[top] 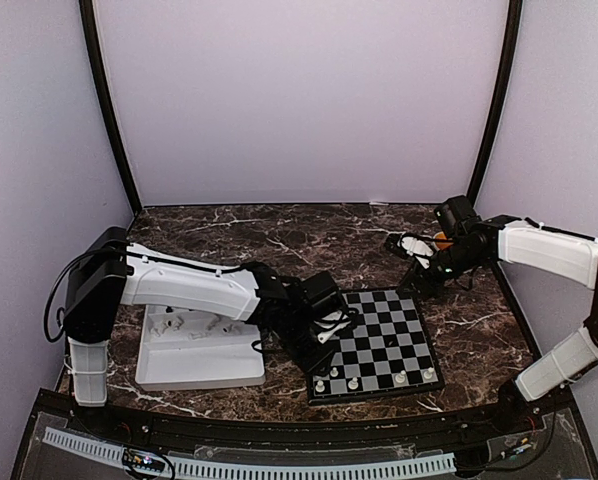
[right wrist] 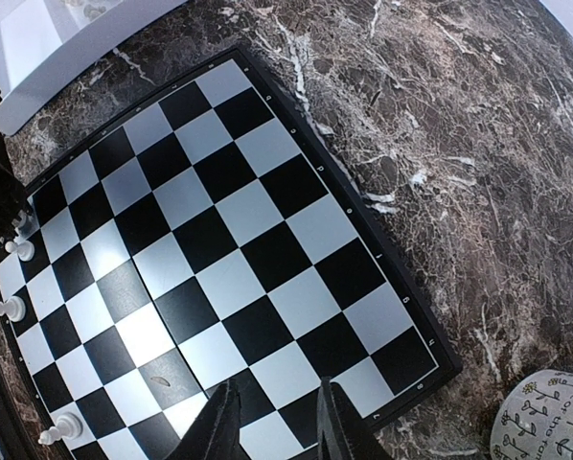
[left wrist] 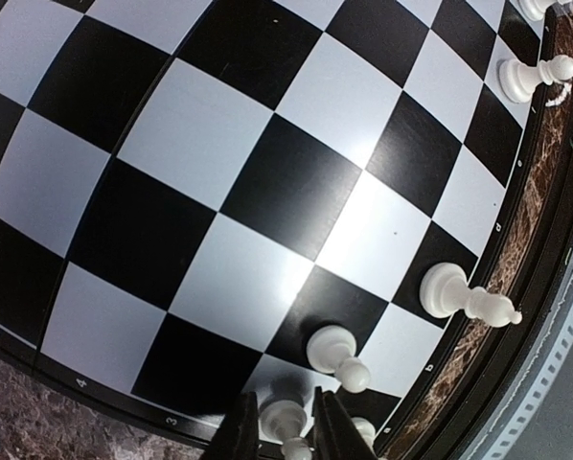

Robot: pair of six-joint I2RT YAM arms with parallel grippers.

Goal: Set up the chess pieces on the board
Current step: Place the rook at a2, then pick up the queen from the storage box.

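Observation:
The board (top: pixel 379 340) lies in front of the arms, with several white chess pieces (top: pixel 353 383) along its near edge. My left gripper (top: pixel 331 325) is at the board's near left corner. In the left wrist view its fingers (left wrist: pixel 240 433) are open round a white pawn (left wrist: pixel 286 420) at a near-edge square of the board (left wrist: pixel 219 163), beside another white pawn (left wrist: pixel 336 353) and a taller white piece (left wrist: pixel 464 295). My right gripper (top: pixel 416 262) hangs beyond the board's far right corner. In its wrist view the right gripper (right wrist: pixel 277 426) is open and empty above the board (right wrist: pixel 219 230).
A white tray (top: pixel 194 365) with loose pieces stands left of the board and shows in the right wrist view (right wrist: pixel 37 57). A patterned mug (right wrist: pixel 545 417) stands off the board's corner. White pieces (right wrist: pixel 7 309) line the board's near side there. Dark marble table (top: pixel 279 235), walls all round.

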